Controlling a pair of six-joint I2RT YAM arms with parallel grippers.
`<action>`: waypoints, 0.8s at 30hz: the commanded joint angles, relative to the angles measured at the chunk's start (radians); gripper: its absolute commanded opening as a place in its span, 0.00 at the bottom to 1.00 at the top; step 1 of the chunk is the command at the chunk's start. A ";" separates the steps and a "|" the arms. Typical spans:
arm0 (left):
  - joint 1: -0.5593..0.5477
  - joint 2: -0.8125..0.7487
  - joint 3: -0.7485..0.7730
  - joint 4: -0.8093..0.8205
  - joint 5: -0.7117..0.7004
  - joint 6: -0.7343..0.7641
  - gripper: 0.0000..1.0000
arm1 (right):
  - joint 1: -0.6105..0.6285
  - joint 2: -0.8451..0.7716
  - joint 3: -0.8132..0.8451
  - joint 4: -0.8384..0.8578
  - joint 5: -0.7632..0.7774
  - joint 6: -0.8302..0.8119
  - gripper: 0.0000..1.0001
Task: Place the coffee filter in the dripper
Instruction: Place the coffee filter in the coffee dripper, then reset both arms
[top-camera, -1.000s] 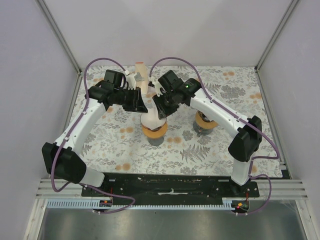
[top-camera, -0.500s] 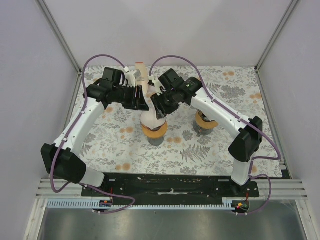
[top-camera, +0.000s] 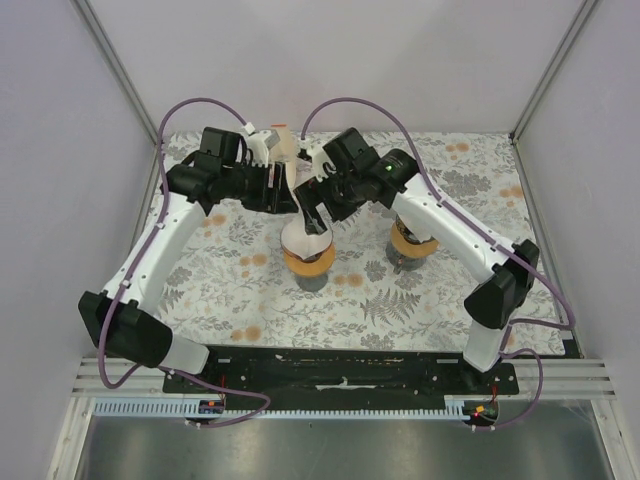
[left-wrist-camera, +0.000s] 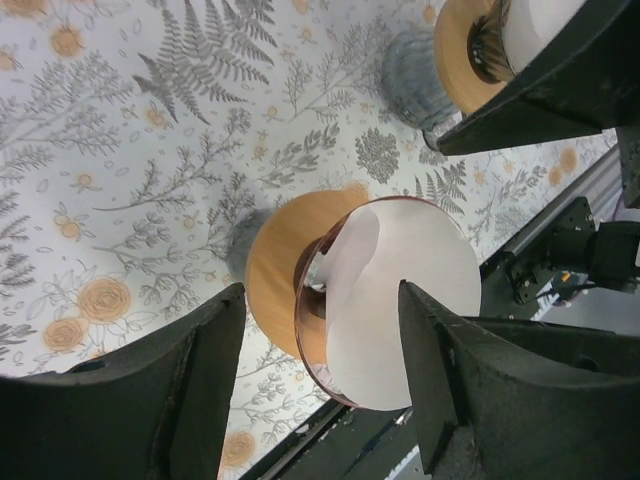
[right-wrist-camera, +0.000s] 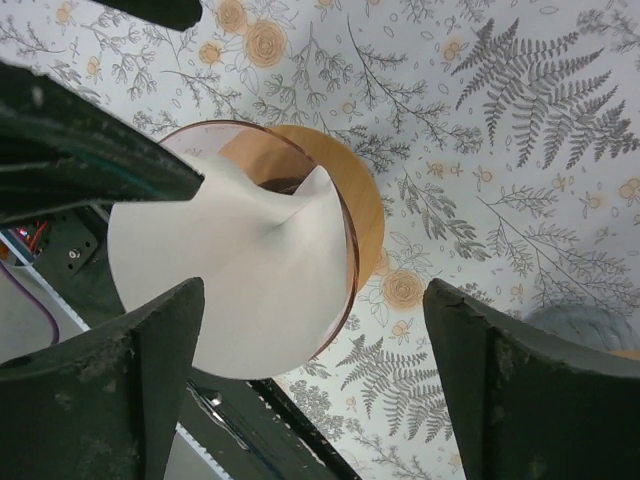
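Observation:
The white paper coffee filter (top-camera: 304, 234) sits in the glass dripper (top-camera: 309, 259) with a wooden collar, mid-table. Seen from the left wrist, the filter (left-wrist-camera: 400, 295) lies partly folded inside the glass rim, over the collar (left-wrist-camera: 272, 268). In the right wrist view the filter (right-wrist-camera: 235, 265) overhangs the dripper's rim (right-wrist-camera: 350, 260). My left gripper (top-camera: 291, 196) (left-wrist-camera: 320, 300) hangs open above it, touching nothing. My right gripper (top-camera: 318, 207) (right-wrist-camera: 315, 292) is wide open beside it, also empty.
A second dripper (top-camera: 411, 245) with a wooden collar and grey base stands to the right, also seen as that dripper (left-wrist-camera: 465, 50). A white and orange holder (top-camera: 283, 140) stands at the back. The black base rail (top-camera: 340, 372) runs along the near edge.
Both grippers have opened and let go of the filter, then drawn up and back from the dripper. The filter stays in the dripper.

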 joint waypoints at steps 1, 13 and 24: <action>0.002 -0.043 0.086 0.016 -0.073 0.049 0.70 | -0.001 -0.105 0.076 0.024 0.038 -0.047 0.98; 0.272 -0.079 -0.015 0.319 -0.322 0.003 0.78 | -0.377 -0.474 -0.187 0.252 0.262 -0.085 0.98; 0.467 -0.085 -0.380 0.657 -0.362 0.020 0.80 | -0.891 -0.743 -0.809 0.675 0.314 -0.018 0.98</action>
